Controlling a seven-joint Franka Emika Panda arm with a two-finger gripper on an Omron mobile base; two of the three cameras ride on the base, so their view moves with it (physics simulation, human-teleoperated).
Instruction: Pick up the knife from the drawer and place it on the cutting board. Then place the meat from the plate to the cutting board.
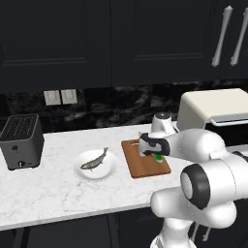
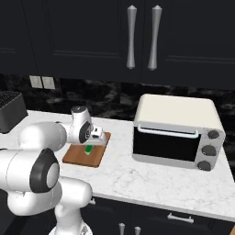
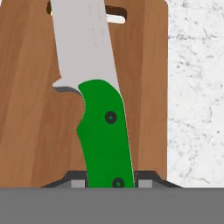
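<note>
My gripper (image 3: pixel 111 183) hovers low over the reddish-brown cutting board (image 1: pixel 143 168) (image 2: pixel 78 159) (image 3: pixel 26 113), shut on the knife (image 3: pixel 105 131) by its green handle. The pale blade runs along the board toward its handle slot. In the base views a bit of green handle (image 1: pixel 158 157) (image 2: pixel 88 149) peeks out under the hand. Left of the board, the white plate (image 1: pixel 81 175) holds the grey-brown fish-shaped meat (image 1: pixel 95 161). A drawer front is in view below the counter.
A dark toaster (image 1: pixel 19 140) stands at the counter's far left. A cream toaster oven (image 2: pixel 176 133) (image 1: pixel 218 109) sits right of the board. White marble counter (image 1: pixel 53 193) stretches in front of the plate. Tall black cabinet doors with silver handles (image 2: pixel 131 36) hang above.
</note>
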